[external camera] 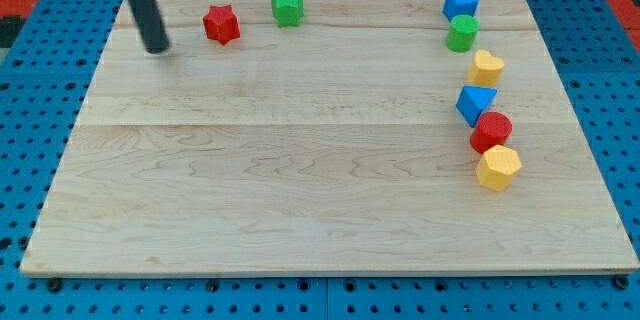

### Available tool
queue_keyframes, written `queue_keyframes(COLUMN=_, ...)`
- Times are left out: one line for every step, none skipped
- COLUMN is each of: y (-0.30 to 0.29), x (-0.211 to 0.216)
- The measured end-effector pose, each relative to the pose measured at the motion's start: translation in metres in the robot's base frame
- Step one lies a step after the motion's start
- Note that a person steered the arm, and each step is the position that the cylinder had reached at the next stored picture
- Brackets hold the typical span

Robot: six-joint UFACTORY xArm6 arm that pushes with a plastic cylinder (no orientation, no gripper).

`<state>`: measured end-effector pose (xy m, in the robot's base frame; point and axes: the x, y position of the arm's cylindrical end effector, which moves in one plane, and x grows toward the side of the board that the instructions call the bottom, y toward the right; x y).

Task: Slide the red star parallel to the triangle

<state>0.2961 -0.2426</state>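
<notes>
On the pale, grainy wooden worktop (300, 190), my tip (157, 50), a bare dark rod with no gripper to open or close, is in motion to the left of the glossy red star (221, 24), well apart from the blue triangle (474, 103).

The board (300, 180) is pale wood with visible grain, smooth and matt. The rod (145, 10) looks dark and matt. The red star (221, 24) appears smooth, slightly glossy.
</notes>
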Motion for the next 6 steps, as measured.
queue_keyframes(y=-0.024, x=-0.079)
queue_keyframes(y=0.023, x=-0.089)
queue_keyframes(y=0.108, x=-0.008)
queue_keyframes(y=0.177, x=0.043)
queue_keyframes(y=0.13, x=0.021)
queue_keyframes(y=0.175, x=0.008)
